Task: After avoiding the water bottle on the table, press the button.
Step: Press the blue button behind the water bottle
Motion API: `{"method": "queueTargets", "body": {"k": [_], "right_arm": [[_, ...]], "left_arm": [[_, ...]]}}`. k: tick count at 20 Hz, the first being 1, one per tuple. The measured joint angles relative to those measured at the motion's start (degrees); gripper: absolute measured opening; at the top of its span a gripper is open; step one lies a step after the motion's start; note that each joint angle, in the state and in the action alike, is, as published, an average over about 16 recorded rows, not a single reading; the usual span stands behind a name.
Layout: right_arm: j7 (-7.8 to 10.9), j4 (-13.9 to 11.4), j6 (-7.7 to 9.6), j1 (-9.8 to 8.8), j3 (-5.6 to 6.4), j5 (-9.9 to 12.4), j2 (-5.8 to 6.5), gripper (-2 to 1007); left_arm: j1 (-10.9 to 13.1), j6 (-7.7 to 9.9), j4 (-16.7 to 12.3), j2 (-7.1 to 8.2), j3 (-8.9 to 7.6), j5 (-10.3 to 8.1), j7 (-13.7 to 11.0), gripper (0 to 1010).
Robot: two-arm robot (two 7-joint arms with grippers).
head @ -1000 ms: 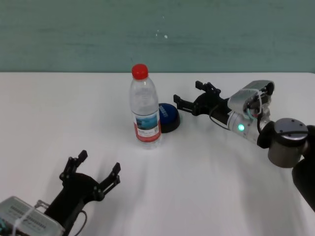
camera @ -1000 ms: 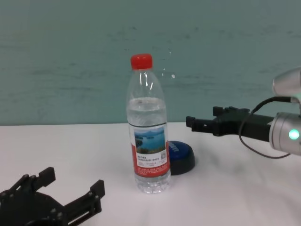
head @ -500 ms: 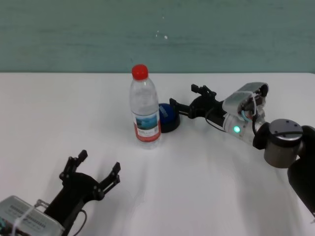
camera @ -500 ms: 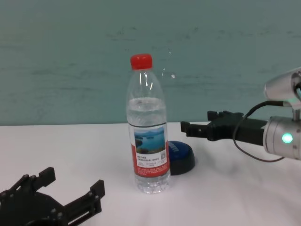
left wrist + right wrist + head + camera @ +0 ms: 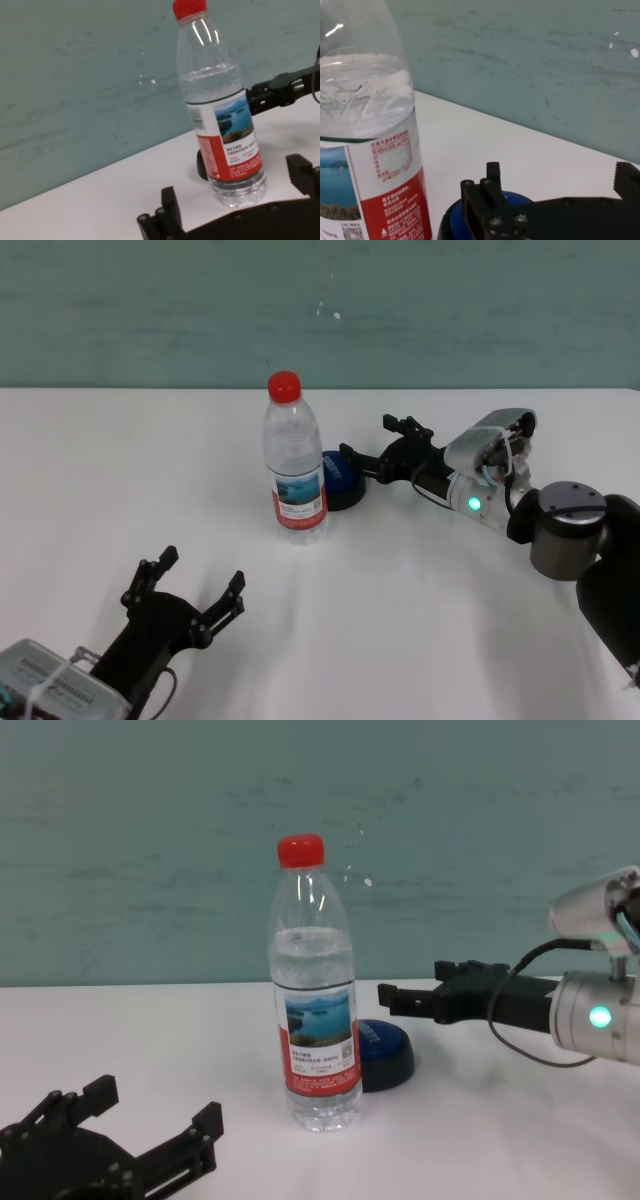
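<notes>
The water bottle point(image 5: 295, 465) point(image 5: 318, 1020) point(image 5: 220, 110) stands upright mid-table, clear with a red cap and a lake label. Directly behind it to the right sits the button point(image 5: 345, 480) point(image 5: 387, 1052), a blue dome on a black base. My right gripper point(image 5: 366, 438) point(image 5: 412, 982) is open and reaches in from the right, its fingertips just above the button's right edge and clear of the bottle. In the right wrist view the bottle point(image 5: 370, 150) fills one side and the button point(image 5: 451, 223) lies under the fingers point(image 5: 481, 202). My left gripper point(image 5: 202, 575) point(image 5: 155, 1112) rests open near the table's front.
The white table point(image 5: 450, 620) ends at a teal wall point(image 5: 450, 310) at the back. My right forearm point(image 5: 490, 495), with a green light, lies low over the table on the right.
My right gripper has moved left and slightly down, from right of the button to just over its edge. The bottle, the button and the left arm have not moved.
</notes>
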Motion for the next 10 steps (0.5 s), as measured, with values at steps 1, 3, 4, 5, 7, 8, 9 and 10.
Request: {"method": "queueTargets", "body": {"k": [1,3,4,5,7,8,9,10], "right_arm": [[0.06,0.3,-0.04,0.17,-0.04,-0.1,-0.12,1004],[0.18,0.9,-0.14,0.53,-0.11,-0.3,-0.38,1004],[0.24,1.3,-0.19,0.73,-0.15,-0.3,-0.52,1004],[0.30,1.6,-0.25,0.93,-0.19,-0.4,-0.67,1004],[0.44,2.4,-0.38,1.36,-0.25,-0.6,-0.97,1004],[0.51,2.8,-0.44,1.57,-0.28,-0.7,-1.12,1004],[0.57,3.3,-0.51,1.76,-0.30,-0.7,-1.27,1004],[0.63,3.7,-0.58,1.95,-0.31,-0.8,-1.41,1004]], "left_arm": [[0.0,0.00,0.0,0.00,0.00,0.00,0.0,1000],[0.0,0.00,0.0,0.00,0.00,0.00,0.0,1000],[0.0,0.00,0.0,0.00,0.00,0.00,0.0,1000],[0.0,0.00,0.0,0.00,0.00,0.00,0.0,1000],[0.0,0.00,0.0,0.00,0.00,0.00,0.0,1000],[0.0,0.00,0.0,0.00,0.00,0.00,0.0,1000],[0.0,0.00,0.0,0.00,0.00,0.00,0.0,1000],[0.0,0.00,0.0,0.00,0.00,0.00,0.0,1000]]}}
